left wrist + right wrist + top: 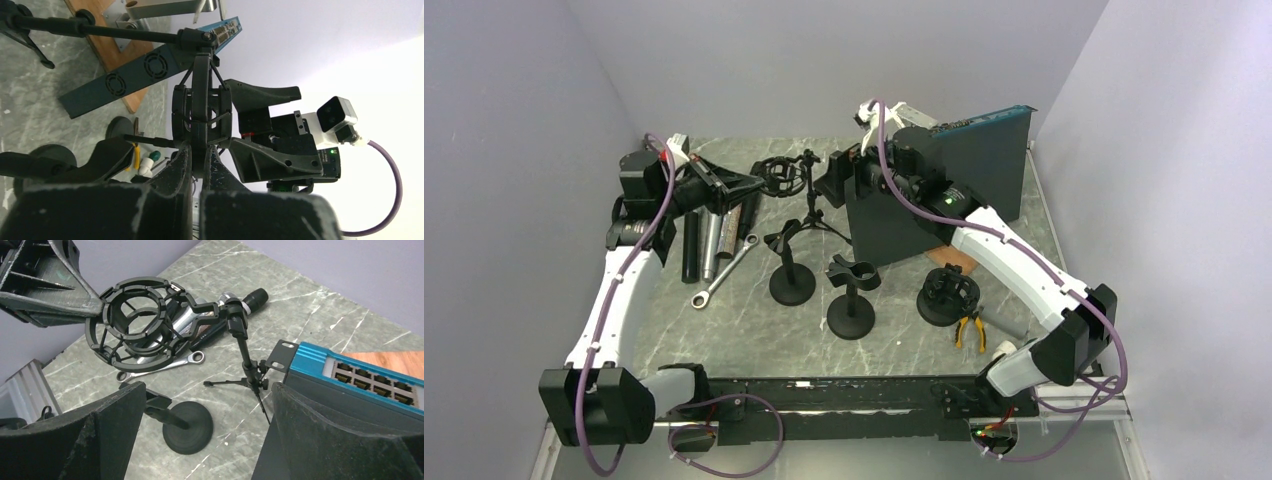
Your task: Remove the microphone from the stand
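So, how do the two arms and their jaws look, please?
Both the left arm and right arm have white shells with black joints. A purple cable runs along each. The jaws are black, rough plastic. The right arm shows a small green light.

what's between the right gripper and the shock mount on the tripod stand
Nothing visible. The right gripper hangs open, and the shock mount sits in clear air ahead of it. The left gripper pinches the shock mount's far rim, on the opposite side, not in between.
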Controlling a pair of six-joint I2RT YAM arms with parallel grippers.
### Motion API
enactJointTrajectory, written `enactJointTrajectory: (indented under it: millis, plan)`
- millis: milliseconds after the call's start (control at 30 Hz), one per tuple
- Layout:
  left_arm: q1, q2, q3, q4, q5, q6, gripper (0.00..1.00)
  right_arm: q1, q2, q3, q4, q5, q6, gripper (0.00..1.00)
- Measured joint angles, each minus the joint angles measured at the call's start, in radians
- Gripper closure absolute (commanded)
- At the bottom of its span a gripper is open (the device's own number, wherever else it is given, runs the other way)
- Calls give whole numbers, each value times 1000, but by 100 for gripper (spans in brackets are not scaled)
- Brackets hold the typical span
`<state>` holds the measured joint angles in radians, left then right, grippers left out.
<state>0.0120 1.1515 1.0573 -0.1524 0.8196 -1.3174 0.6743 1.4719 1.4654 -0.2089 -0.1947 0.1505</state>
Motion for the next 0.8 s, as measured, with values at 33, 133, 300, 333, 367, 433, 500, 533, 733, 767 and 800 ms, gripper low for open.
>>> enactJointTrajectory:
  millis: [33, 133, 300, 333, 367, 433, 500, 533, 733, 767, 800]
  plan:
    - [8, 0, 4, -13, 5, 20, 100, 2, 0, -2, 0, -2, 1, 6]
    - [38, 0, 6, -47, 20, 76, 91, 5, 0, -18, 1, -8, 11, 10]
    - [76, 8, 46, -89, 26, 207, 38, 5, 0, -55, 3, -10, 30, 10]
    - [82, 15, 51, -86, 27, 233, 31, 5, 0, -60, 4, -10, 34, 10]
    - [87, 20, 53, -83, 29, 255, 27, 5, 0, -63, 4, -10, 36, 10]
    - [95, 33, 53, -66, 37, 288, 22, 5, 0, -64, 5, -9, 37, 10]
    - [104, 45, 53, -42, 50, 324, 21, 5, 0, -64, 9, -7, 37, 10]
    - [108, 49, 53, -30, 55, 346, 21, 5, -1, -65, 10, -5, 37, 10]
    - [135, -17, -35, 83, -36, 508, 20, 2, -33, -104, 32, 8, 37, 9]
    - [136, -45, -79, 117, -62, 537, 21, -1, -44, -114, 36, 10, 37, 9]
    - [136, -66, -119, 148, -82, 558, 23, -4, -56, -122, 38, 11, 37, 9]
